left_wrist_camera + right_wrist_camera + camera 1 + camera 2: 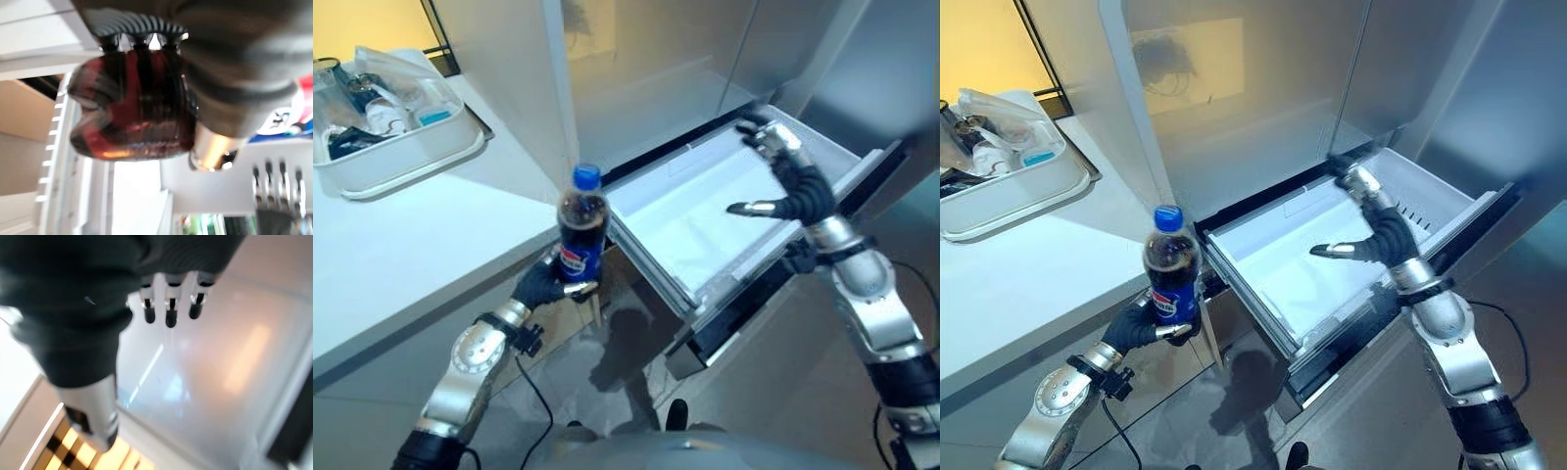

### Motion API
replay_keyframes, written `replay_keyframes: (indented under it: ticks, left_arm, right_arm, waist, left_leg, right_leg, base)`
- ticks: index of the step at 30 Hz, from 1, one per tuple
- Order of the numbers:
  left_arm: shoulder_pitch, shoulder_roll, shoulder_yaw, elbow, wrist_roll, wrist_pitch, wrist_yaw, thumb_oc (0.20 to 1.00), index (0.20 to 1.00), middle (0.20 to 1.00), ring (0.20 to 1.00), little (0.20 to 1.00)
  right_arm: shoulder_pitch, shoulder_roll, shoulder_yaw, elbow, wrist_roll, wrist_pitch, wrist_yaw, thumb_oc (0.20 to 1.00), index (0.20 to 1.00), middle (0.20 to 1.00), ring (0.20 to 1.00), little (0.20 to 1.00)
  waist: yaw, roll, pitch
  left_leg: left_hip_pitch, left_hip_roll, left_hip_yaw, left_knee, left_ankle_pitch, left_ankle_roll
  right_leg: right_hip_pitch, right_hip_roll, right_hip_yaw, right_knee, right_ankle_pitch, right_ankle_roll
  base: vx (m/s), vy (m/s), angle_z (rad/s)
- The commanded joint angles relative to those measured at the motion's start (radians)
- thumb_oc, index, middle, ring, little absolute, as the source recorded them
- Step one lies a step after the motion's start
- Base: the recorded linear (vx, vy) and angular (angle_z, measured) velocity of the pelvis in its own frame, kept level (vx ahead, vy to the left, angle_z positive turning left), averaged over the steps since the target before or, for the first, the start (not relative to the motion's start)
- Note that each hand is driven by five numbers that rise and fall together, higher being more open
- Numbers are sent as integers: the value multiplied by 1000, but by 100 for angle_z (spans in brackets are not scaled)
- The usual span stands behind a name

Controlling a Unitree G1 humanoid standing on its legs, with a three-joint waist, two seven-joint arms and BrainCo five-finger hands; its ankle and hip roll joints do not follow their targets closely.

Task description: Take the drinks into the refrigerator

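Note:
A cola bottle (581, 221) with a blue cap and blue label stands upright in my left hand (543, 283), whose fingers curl round its lower part; the dark bottle (137, 107) also fills the left wrist view. It hangs just left of the pulled-out white refrigerator drawer (677, 230). My right hand (788, 181) hovers open over the drawer's far right part, fingers (168, 308) straight and thumb spread. The drawer's white bottom (1283, 269) is bare.
A white counter (401, 255) runs along the left, bearing a white tray (406, 162) of plastic-wrapped items at its far end. Grey refrigerator doors (1263, 88) rise behind the drawer. The drawer's dark front (734, 313) juts toward me.

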Motion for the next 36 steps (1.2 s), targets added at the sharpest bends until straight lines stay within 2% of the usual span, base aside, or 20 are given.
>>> replay_keyframes:
  ticks: [1, 3, 6, 9, 10, 12, 21, 28, 36]
  left_arm:
    - [-155, 1, -72, -25, 10, -97, 0, 200, 200, 200, 200, 200]
    - [-168, -5, -91, -19, 26, -98, 5, 200, 200, 200, 200, 200]
    - [-201, -64, -143, 50, 82, -103, 54, 200, 200, 200, 200, 200]
    - [-209, -92, -155, 85, 116, -101, 82, 200, 200, 200, 200, 200]
    - [-222, -108, -165, 104, 140, -99, 97, 200, 200, 200, 200, 200]
    - [-231, -125, -176, 129, 151, -98, 113, 200, 200, 200, 200, 200]
    - [-298, -144, -237, 136, 165, -75, 95, 200, 200, 200, 200, 200]
    - [-315, -158, -261, 119, 153, -68, 87, 200, 200, 200, 200, 200]
    - [-315, -149, -216, 67, 104, -66, 81, 200, 200, 200, 200, 200]
  right_arm:
    - [-132, -33, 124, 85, 84, 22, 82, 1000, 1000, 1000, 1000, 1000]
    - [-160, -24, 161, 132, 78, 25, 91, 1000, 1000, 1000, 1000, 1000]
    - [-215, 79, 235, 279, 74, 36, 89, 1000, 1000, 1000, 1000, 1000]
    - [-232, 125, 249, 315, 66, 39, 78, 1000, 1000, 1000, 1000, 1000]
    - [-249, 172, 267, 352, 68, 49, 81, 1000, 1000, 1000, 1000, 1000]
    - [-264, 209, 287, 391, 63, 58, 81, 1000, 1000, 1000, 1000, 1000]
    - [-328, 346, 350, 512, 4, 70, 70, 1000, 1000, 1000, 1000, 1000]
    - [-359, 427, 364, 529, 10, 71, 63, 1000, 1000, 1000, 1000, 1000]
    - [-294, 424, 380, 529, 22, 78, 105, 1000, 1000, 1000, 1000, 1000]
  waist:
    - [38, -27, -32]
    - [40, -26, -31]
    - [52, -26, -31]
    - [56, -26, -29]
    - [60, -25, -27]
    - [65, -24, -26]
    - [74, -18, -23]
    - [79, -16, -24]
    - [84, -15, -22]
  left_leg:
    - [-49, -30, -46, 0, -12, 18]
    - [-48, -29, -46, 0, -13, 17]
    - [-44, -26, -49, 0, -13, 16]
    - [-42, -25, -50, 0, -14, 17]
    - [-42, -25, -53, 0, -14, 17]
    - [-42, -24, -54, 0, -14, 17]
    - [-37, -23, -60, 0, -17, 18]
    - [-36, -23, -63, 0, -18, 18]
    - [-38, -26, -74, 0, -18, 19]
  right_leg:
    - [63, -61, -86, 31, -29, 78]
    - [64, -61, -88, 31, -29, 78]
    - [70, -60, -95, 33, -34, 78]
    - [73, -60, -96, 33, -35, 77]
    - [75, -60, -99, 33, -37, 75]
    - [76, -59, -101, 34, -39, 73]
    - [85, -59, -108, 33, -43, 72]
    - [87, -60, -110, 33, -46, 71]
    - [92, -65, -121, 40, -50, 71]
  base:
    - [0, 0, 0]
    - [0, 0, 0]
    - [0, 0, 0]
    - [0, 0, 0]
    - [0, 0, 0]
    - [0, 0, 0]
    - [0, 0, 0]
    - [0, 0, 0]
    - [0, 0, 0]
